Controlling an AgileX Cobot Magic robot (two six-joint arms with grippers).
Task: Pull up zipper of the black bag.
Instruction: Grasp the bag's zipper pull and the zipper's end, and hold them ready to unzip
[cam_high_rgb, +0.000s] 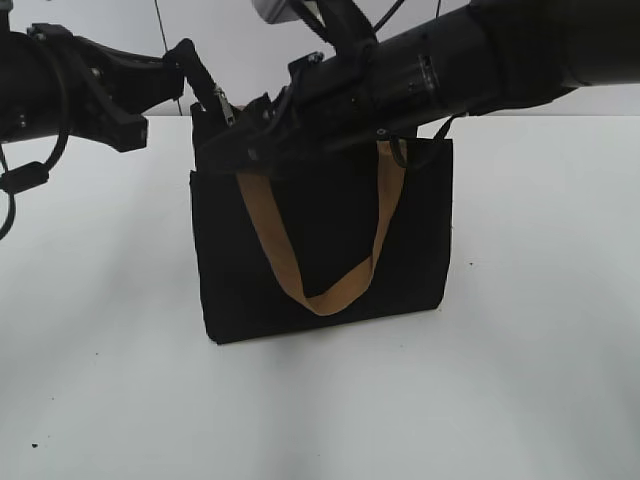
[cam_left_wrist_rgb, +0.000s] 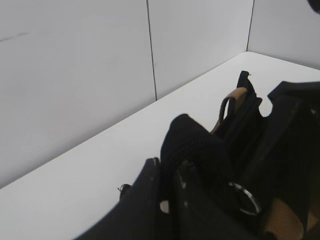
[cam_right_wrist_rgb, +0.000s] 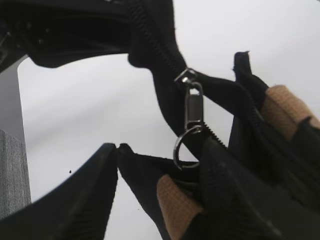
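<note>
The black bag (cam_high_rgb: 330, 235) stands upright in the middle of the white table, its tan handle (cam_high_rgb: 325, 295) hanging down the front. My left gripper (cam_high_rgb: 203, 85) is at the bag's top left corner, shut on a fold of its black fabric (cam_left_wrist_rgb: 192, 142). The zipper's silver pull ring (cam_right_wrist_rgb: 186, 145) hangs from its slider on the black zip line (cam_right_wrist_rgb: 155, 45), near that corner (cam_high_rgb: 226, 107); it also shows in the left wrist view (cam_left_wrist_rgb: 245, 197). My right gripper (cam_right_wrist_rgb: 160, 150) reaches across from the right, open, its fingers either side of the bag's top edge, the ring beside the right finger.
The white table (cam_high_rgb: 540, 350) spreads round the bag, with a white panelled wall (cam_left_wrist_rgb: 100, 65) behind. My right arm (cam_high_rgb: 450, 65) runs across above the bag's top edge. A second tan handle (cam_left_wrist_rgb: 231, 100) lies along the bag's top.
</note>
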